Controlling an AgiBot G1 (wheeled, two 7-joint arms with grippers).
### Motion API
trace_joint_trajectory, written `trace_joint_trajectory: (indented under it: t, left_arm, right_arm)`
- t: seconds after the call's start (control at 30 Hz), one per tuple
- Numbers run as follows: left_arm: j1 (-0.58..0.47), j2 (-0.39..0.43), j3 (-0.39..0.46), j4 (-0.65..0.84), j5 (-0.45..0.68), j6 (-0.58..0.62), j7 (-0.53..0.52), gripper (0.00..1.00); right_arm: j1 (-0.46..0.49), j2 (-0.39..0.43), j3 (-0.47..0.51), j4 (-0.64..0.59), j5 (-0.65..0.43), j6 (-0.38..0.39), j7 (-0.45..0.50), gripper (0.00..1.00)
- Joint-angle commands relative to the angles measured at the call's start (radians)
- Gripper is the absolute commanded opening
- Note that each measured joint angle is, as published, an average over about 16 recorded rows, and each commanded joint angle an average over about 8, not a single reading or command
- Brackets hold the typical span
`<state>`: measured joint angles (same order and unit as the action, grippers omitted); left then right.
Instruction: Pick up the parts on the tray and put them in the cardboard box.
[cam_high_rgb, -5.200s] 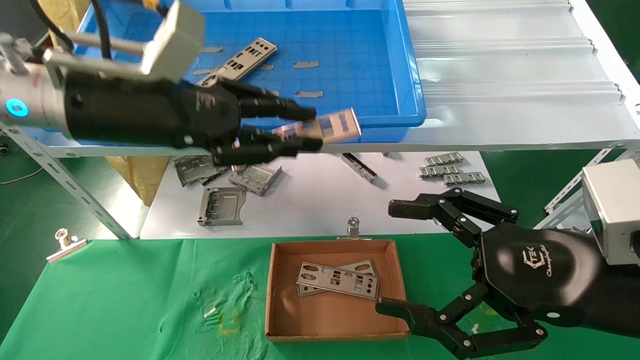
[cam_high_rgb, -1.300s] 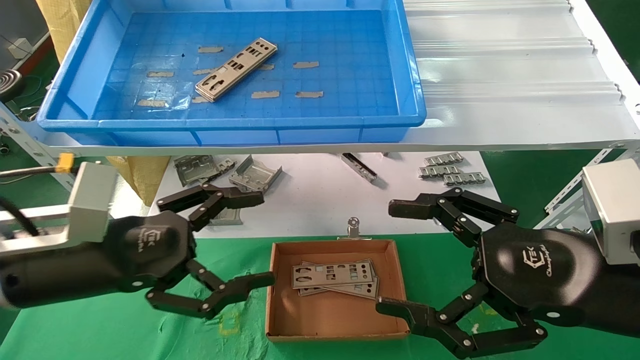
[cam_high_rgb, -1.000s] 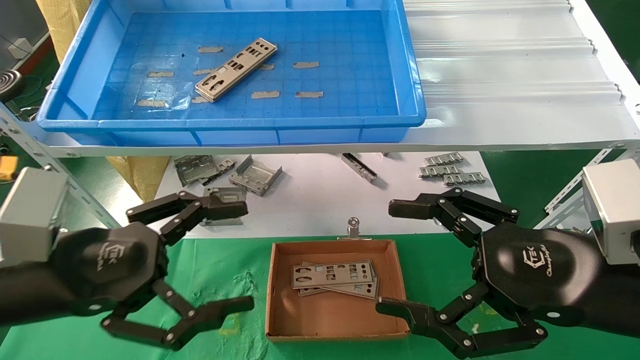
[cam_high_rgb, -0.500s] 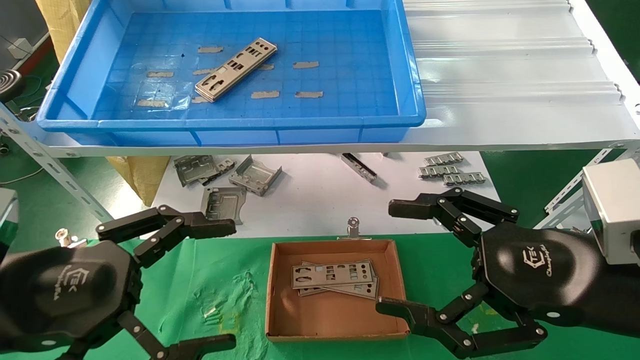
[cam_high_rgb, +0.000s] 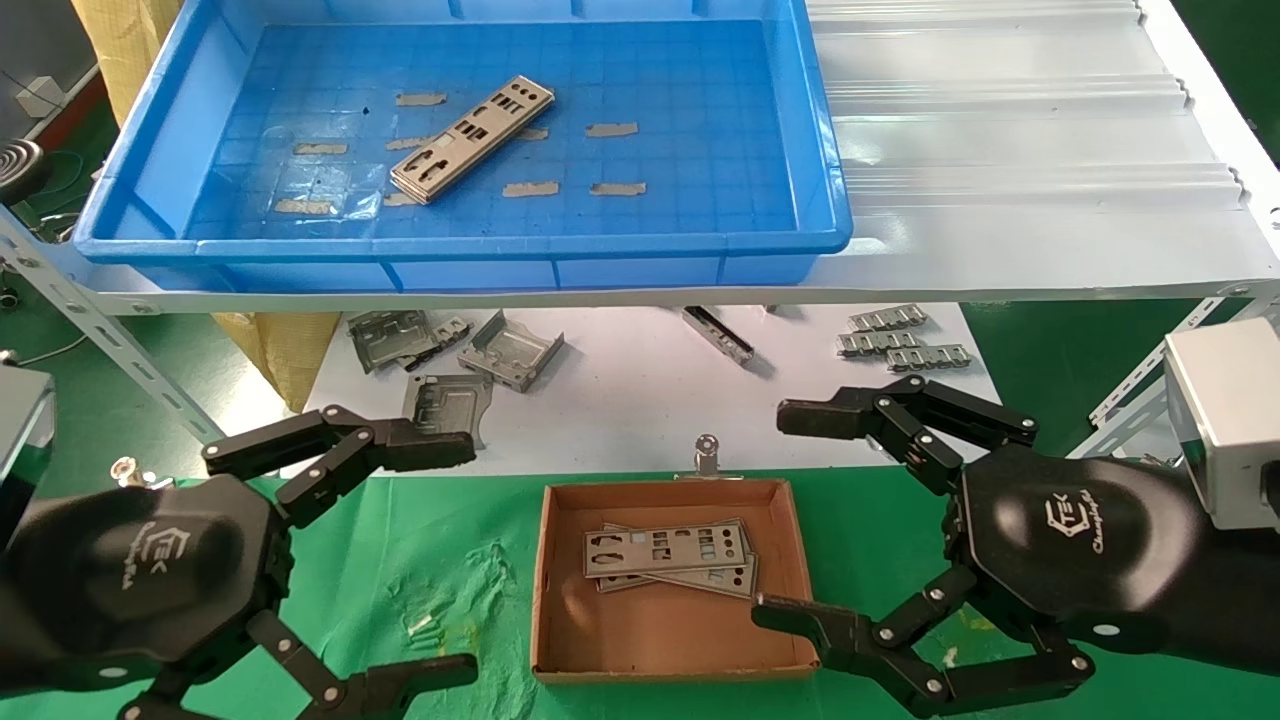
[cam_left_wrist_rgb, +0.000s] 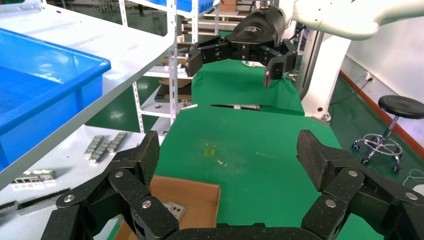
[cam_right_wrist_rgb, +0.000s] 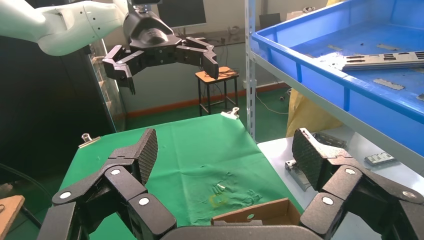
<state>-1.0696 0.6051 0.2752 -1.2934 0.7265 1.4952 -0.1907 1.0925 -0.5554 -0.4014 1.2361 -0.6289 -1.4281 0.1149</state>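
Note:
The blue tray (cam_high_rgb: 460, 248) stands on the white shelf at the back left and holds a small stack of plates (cam_high_rgb: 472, 138). The cardboard box (cam_high_rgb: 650, 630) lies on the green cloth with three overlapping plates (cam_high_rgb: 668, 558) in it. My left gripper (cam_high_rgb: 462, 562) is open and empty, low at the front left of the box. My right gripper (cam_high_rgb: 778, 512) is open and empty at the box's right side. The left wrist view shows the box's corner (cam_left_wrist_rgb: 192, 192) with a plate end (cam_left_wrist_rgb: 174, 210). The right wrist view shows the tray (cam_right_wrist_rgb: 320, 70) and its plates (cam_right_wrist_rgb: 385, 60).
Folded grey brackets (cam_high_rgb: 500, 350) and ribbed strips (cam_high_rgb: 900, 340) lie on the white sheet under the shelf. A binder clip (cam_high_rgb: 707, 455) sits behind the box, another (cam_high_rgb: 135, 470) at the far left. Shelf legs stand on both sides.
My left gripper carried a plate from the tray down to the box, left it on the pile, and drew back to the front left, open. The right arm has not moved.

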Motion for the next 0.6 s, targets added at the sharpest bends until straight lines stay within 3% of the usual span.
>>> trace_joint_trajectory:
  t: [0.03, 0.6]
  left_arm:
    - [-0.001, 0.001, 0.001, 0.002, 0.001, 0.000, 0.001, 1.00]
    - [-0.004, 0.005, 0.003, 0.008, 0.003, 0.000, 0.002, 1.00]
  right_arm:
    - [0.000, 0.000, 0.000, 0.000, 0.000, 0.000, 0.000, 1.00]
    - [0.000, 0.000, 0.000, 0.000, 0.000, 0.000, 0.000, 1.00]
